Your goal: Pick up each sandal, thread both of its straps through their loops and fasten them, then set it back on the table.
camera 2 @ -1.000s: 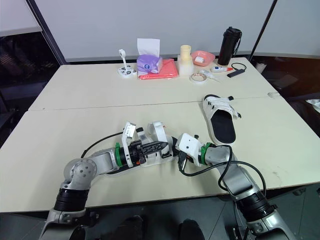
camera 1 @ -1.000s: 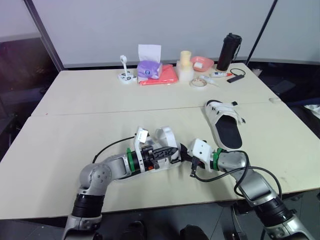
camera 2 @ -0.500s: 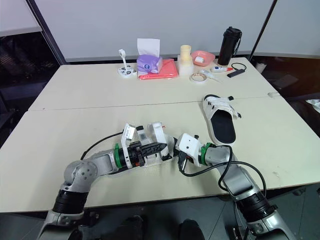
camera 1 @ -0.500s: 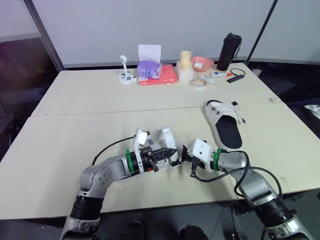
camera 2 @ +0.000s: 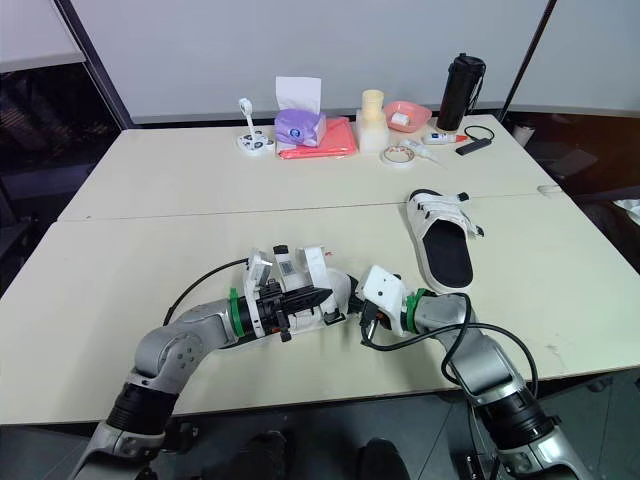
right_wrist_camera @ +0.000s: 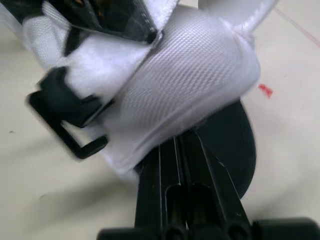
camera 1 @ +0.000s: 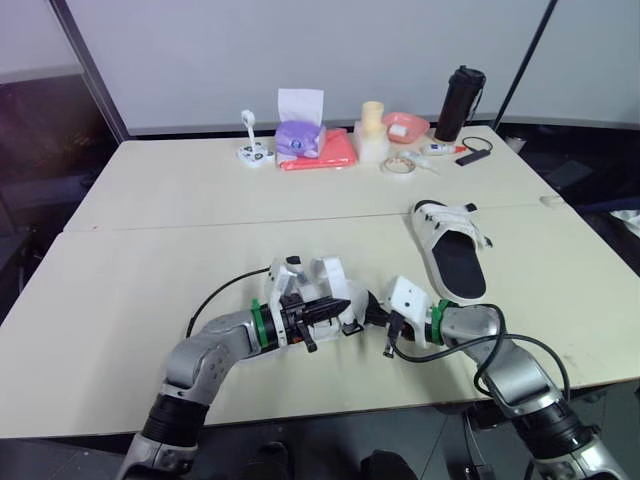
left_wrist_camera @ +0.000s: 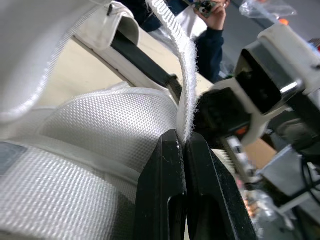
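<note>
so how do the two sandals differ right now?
The near sandal is gripped by both claws, the left claw shut on its loose strap, the right claw on its edge; the far sandal lies alone, flat on the table. Near one's strap stands free; far one's straps cross its upper. Both are white and black.

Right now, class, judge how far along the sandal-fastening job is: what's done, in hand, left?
Done: nothing looks finished. In hand: the left gripper pinches a loose strap of the near sandal, with the right gripper clamped on its edge. Left: threading and fastening both straps, then the far sandal lying on the table.
</note>
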{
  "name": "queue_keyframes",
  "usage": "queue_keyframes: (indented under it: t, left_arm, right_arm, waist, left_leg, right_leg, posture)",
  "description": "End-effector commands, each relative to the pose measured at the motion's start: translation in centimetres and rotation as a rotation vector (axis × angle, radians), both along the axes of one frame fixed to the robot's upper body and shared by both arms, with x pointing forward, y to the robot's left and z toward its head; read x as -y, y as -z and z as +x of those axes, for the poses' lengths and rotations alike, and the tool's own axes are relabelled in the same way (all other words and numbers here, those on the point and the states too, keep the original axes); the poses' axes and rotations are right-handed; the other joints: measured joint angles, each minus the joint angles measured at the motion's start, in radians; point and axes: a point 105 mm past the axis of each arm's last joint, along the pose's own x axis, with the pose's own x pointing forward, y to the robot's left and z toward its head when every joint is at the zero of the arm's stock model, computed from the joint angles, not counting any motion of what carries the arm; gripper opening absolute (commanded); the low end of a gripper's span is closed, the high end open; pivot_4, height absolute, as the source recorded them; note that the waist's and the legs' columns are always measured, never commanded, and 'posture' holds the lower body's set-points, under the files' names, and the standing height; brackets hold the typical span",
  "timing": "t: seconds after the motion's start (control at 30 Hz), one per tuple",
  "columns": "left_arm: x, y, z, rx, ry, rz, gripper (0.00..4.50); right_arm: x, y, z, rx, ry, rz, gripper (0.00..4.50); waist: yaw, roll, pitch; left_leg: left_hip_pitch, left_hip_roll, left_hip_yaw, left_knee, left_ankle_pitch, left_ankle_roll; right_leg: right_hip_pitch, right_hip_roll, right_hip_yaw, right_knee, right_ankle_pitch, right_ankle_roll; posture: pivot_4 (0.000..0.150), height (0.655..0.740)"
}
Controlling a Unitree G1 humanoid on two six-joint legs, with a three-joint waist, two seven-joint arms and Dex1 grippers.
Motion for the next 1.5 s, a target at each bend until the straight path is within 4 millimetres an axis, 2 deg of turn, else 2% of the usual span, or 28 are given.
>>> queue_keyframes:
  t: [0.03, 0.27, 0.43, 0.63, 0.8, 1.03, 1.5]
  left_arm:
    - [0.0, 0.9, 0.3, 0.011, -0.010, 0.050, 0.02]
    - [0.2, 0.6, 0.7, 0.079, -0.008, 0.067, 0.02]
    - [0.3, 0.3, -0.2, 0.095, 0.048, 0.055, 0.02]
    - [-0.1, 0.0, -0.6, 0.121, 0.107, 0.071, 0.02]
    - [-0.4, 0.1, -0.8, 0.141, 0.151, 0.094, 0.02]
    - [-0.7, -0.1, -0.4, 0.162, 0.157, 0.101, 0.02]
    - [-1.9, -3.4, -0.1, 0.119, 0.218, -0.048, 0.02]
  right_arm:
    - [-1.3, 0.7, -2.5, -0.168, -0.093, 0.065, 0.00]
    - [-1.4, 0.7, -2.2, -0.177, -0.084, 0.072, 0.00]
    - [-1.4, 0.7, -1.4, -0.142, -0.058, 0.059, 0.00]
    - [-1.6, 1.0, -3.0, -0.212, -0.117, 0.038, 0.00]
    - [-1.5, 1.3, -3.3, -0.218, -0.126, 0.014, 0.00]
    - [-0.6, 1.3, -1.4, -0.120, -0.073, -0.024, 0.00]
    - [-0.6, 2.0, -1.1, -0.136, -0.098, -0.040, 0.00]
  waist:
    - [-0.001, 0.000, 0.000]
    - [-0.005, 0.000, 0.000]
    - [-0.007, 0.000, 0.000]
    - [-0.006, 0.000, 0.000]
    - [-0.006, 0.000, 0.000]
    - [-0.007, 0.000, 0.000]
    - [-0.007, 0.000, 0.000]
  left_leg:
    - [0.000, 0.000, 0.000, 0.000, 0.000, 0.000]
    - [-0.001, 0.000, 0.001, -0.002, -0.001, 0.000]
    - [-0.001, 0.000, 0.001, -0.002, -0.001, 0.000]
    - [-0.001, 0.001, 0.001, -0.002, -0.001, 0.000]
    - [-0.001, 0.001, 0.001, -0.005, -0.001, 0.000]
    - [0.000, 0.001, 0.001, -0.006, -0.001, 0.000]
    - [0.000, 0.001, 0.000, -0.006, 0.000, 0.000]
  right_leg:
    - [0.000, 0.000, 0.000, 0.000, 0.000, 0.000]
    - [-0.002, 0.000, 0.000, 0.000, 0.000, 0.000]
    - [-0.002, 0.001, 0.000, 0.000, 0.000, 0.000]
    - [-0.002, 0.001, 0.000, 0.000, 0.000, 0.001]
    - [-0.004, 0.001, 0.000, 0.000, 0.000, 0.002]
    - [-0.004, 0.001, 0.000, 0.000, 0.001, 0.002]
    - [-0.003, 0.001, -0.001, 0.000, 0.002, 0.004]
  posture:
    - [0.150, 0.7400]
    - [0.150, 0.7400]
    - [0.150, 0.7400]
    - [0.150, 0.7400]
    - [0.150, 0.7400]
    - [0.150, 0.7400]
    - [0.150, 0.7400]
